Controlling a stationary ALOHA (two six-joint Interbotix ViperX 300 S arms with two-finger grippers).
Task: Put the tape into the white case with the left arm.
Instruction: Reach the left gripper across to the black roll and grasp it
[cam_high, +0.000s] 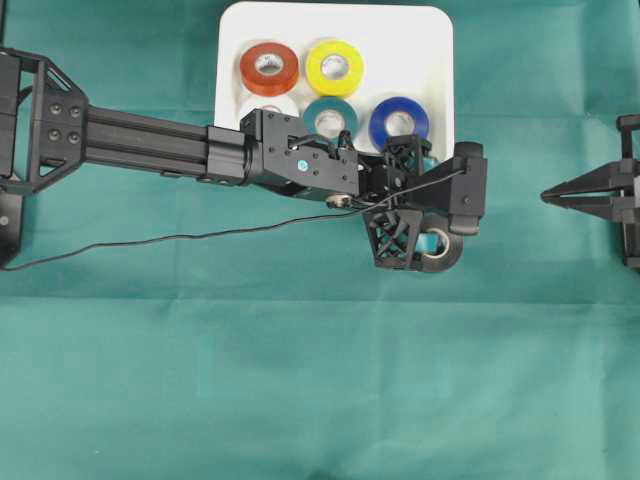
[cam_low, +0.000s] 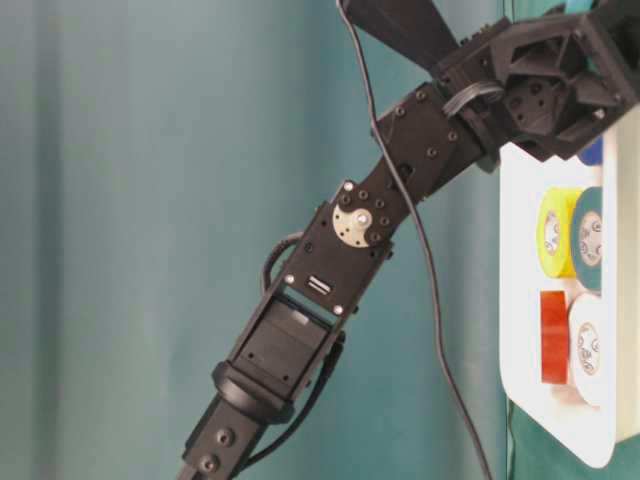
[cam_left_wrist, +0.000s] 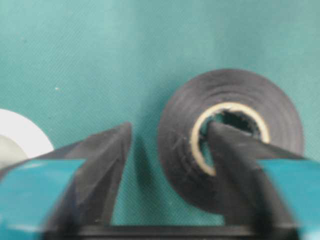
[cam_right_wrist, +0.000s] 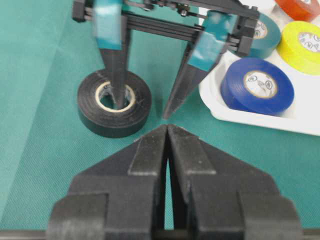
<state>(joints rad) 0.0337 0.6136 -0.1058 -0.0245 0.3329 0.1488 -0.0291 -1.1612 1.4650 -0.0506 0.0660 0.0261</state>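
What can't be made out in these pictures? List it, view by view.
- Overhead: the left arm covers most of the white roll in the white case; the left gripper hides most of the black tape.
- Table-level: the right edge cuts off the case; the black tape is not seen.
- Right wrist: the print on the blue roll is too small to read.

You are looking at a robot test bench in a lab, not a home or shop. A teal cloth (cam_high: 300, 400) covers the whole work surface, and the same teal fabric hangs as a backdrop (cam_low: 150, 200) behind it. Two black arms face each other across it, the left arm (cam_high: 150, 140) trailing a loose thin cable (cam_high: 150, 243). Sorted colour tape rolls sit in a white case (cam_high: 435, 60), laid out like trial props.
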